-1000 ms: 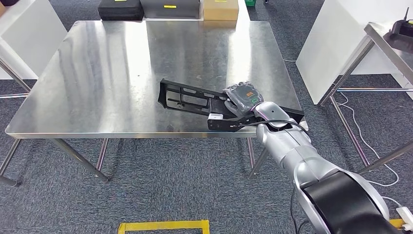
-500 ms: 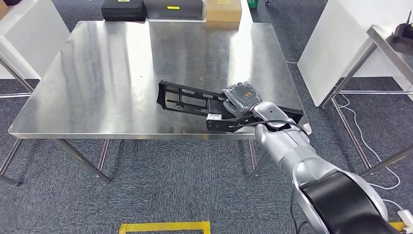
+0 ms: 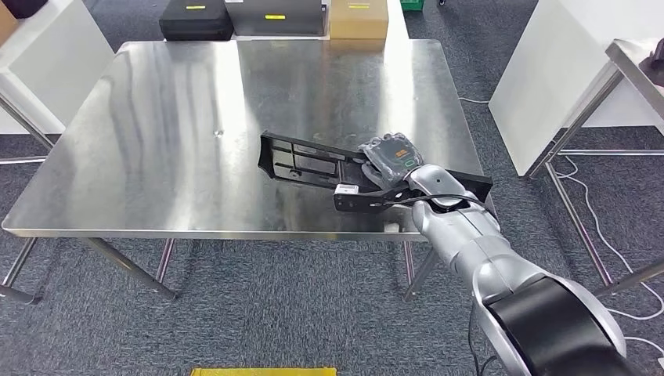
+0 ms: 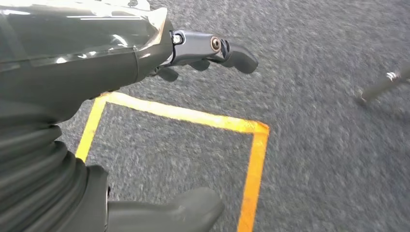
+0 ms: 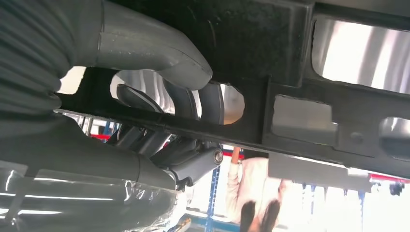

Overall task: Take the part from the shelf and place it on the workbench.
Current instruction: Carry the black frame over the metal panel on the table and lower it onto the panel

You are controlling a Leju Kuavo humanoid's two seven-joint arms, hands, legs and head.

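A long black plastic part [image 3: 301, 160] with cut-out slots lies across the front right of the steel workbench [image 3: 180, 125]. My right hand [image 3: 389, 160] grips it near its middle, palm over the top. In the right wrist view the thumb [image 5: 159, 50] presses one face of the part [image 5: 290, 116] and darker fingers [image 5: 193, 101] curl through an opening. Whether the part rests fully on the bench or hangs just above it I cannot tell. My left hand [image 4: 145, 53] hangs over the carpet with its fingers apart and nothing in it.
Black cases [image 3: 196, 19] and a tan box [image 3: 359, 19] stand beyond the bench's far edge. White panels [image 3: 564, 78] and a second steel table [image 3: 634, 63] are to the right. A yellow floor marking [image 4: 212, 121] lies on the grey carpet.
The whole picture has shifted slightly, so the camera has moved. My right hand still grips the part at about the same spot on the bench.
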